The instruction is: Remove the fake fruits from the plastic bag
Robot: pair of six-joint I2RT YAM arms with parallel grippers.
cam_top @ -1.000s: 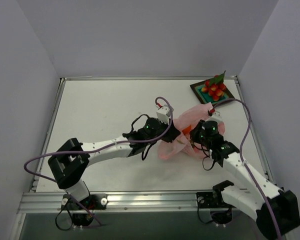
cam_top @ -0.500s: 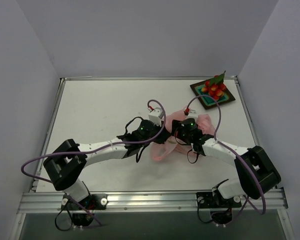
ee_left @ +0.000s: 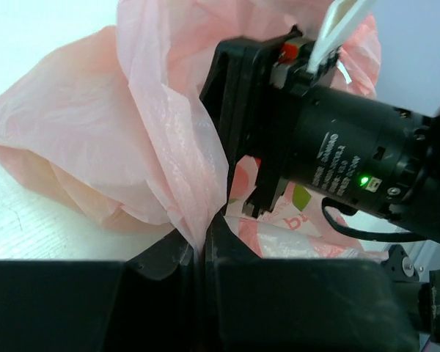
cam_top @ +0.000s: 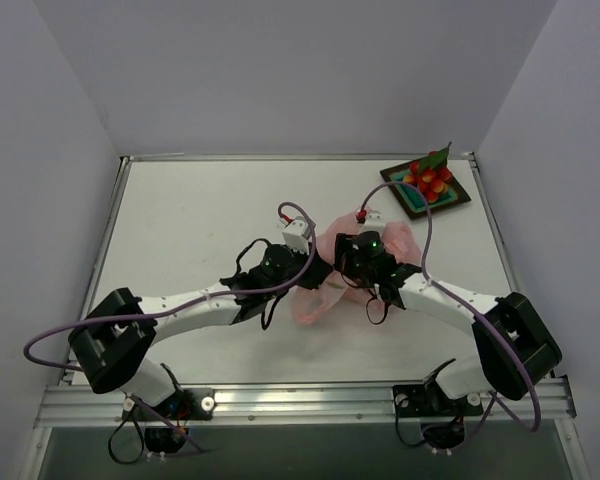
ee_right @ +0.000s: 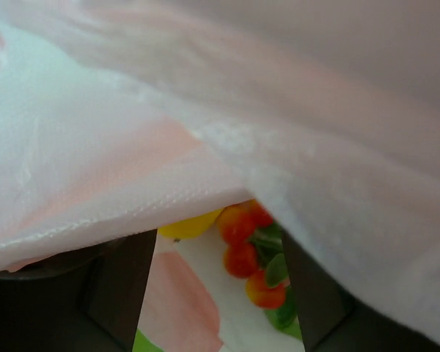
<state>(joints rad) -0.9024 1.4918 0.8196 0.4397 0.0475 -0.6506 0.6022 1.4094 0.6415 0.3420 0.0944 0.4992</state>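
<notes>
The pink plastic bag (cam_top: pixel 308 303) lies crumpled at mid-table between both arms. My left gripper (cam_top: pixel 317 273) is shut on a pinched fold of its film (ee_left: pixel 203 246). My right gripper (cam_top: pixel 346 268) is pushed into the bag's mouth with its jaws open. In the right wrist view its dark fingers (ee_right: pixel 121 282) stand on either side of fake fruits inside the bag: small red ones with green leaves (ee_right: pixel 242 246) and a yellow one (ee_right: pixel 189 226), partly hidden under the film (ee_right: pixel 205 110). Nothing is held between those fingers. The right wrist's black body (ee_left: pixel 345 158) fills the right part of the left wrist view.
A dark square tray (cam_top: pixel 454 197) with a teal centre sits at the back right corner, with red and orange fruits and a green leaf (cam_top: pixel 428 178) on it. White walls close in the table on three sides.
The right gripper has opened and swung left into the bag's mouth. The left gripper, still shut on the film, has pulled the bag a little leftward.
</notes>
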